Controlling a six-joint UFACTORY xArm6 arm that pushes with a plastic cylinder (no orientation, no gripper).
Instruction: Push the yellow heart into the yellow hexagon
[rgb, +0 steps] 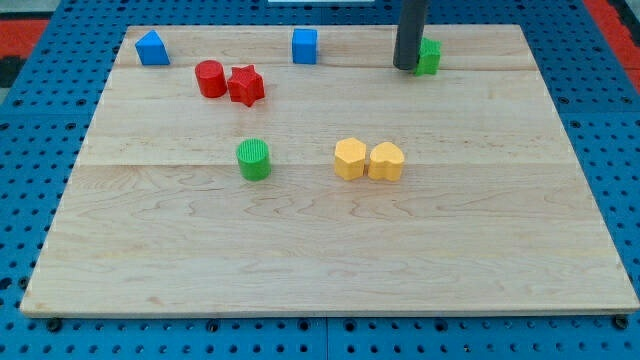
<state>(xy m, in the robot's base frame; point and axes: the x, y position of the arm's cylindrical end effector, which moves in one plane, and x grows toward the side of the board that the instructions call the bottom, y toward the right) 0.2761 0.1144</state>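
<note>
The yellow heart (386, 161) lies near the middle of the wooden board, just to the right of the yellow hexagon (350, 158), with a small gap between them. My tip (405, 67) is near the view's top, well above the two yellow blocks, right beside the left side of a green block (429, 56).
A green cylinder (254, 159) stands left of the hexagon. A red cylinder (210, 78) and a red star (245, 85) sit together at the upper left. A blue house-shaped block (152, 48) and a blue cube (304, 46) lie along the top edge of the board (320, 260).
</note>
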